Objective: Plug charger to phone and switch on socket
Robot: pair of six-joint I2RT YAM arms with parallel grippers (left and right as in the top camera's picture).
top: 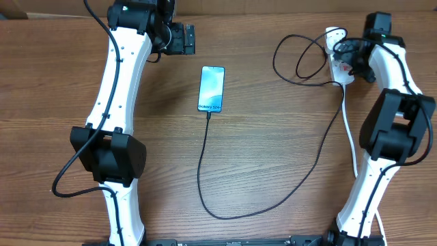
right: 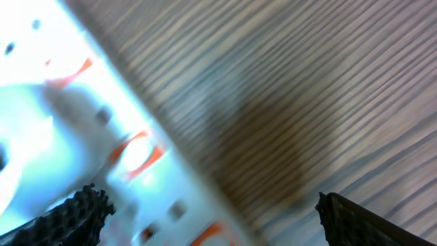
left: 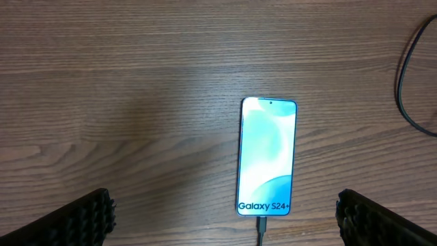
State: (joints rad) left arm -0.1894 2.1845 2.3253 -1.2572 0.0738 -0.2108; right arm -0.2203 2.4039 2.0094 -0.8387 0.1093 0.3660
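Observation:
The phone (top: pixel 212 89) lies flat mid-table with its blue-teal screen lit; it also shows in the left wrist view (left: pixel 267 156). The charger cable (top: pixel 205 179) runs from the phone's near end, loops across the table and goes up to the white socket strip (top: pixel 339 65) at the far right. Its connector (left: pixel 260 227) sits in the phone's port. My left gripper (top: pixel 186 39) hangs open and empty above the table beyond the phone. My right gripper (top: pixel 347 56) is open, close over the socket strip (right: pixel 102 157), whose red markings look blurred.
The strip's white cord (top: pixel 351 137) runs toward the near edge along the right arm's base. Coils of black cable (top: pixel 300 61) lie left of the strip. Both arm bases stand at the table's near corners.

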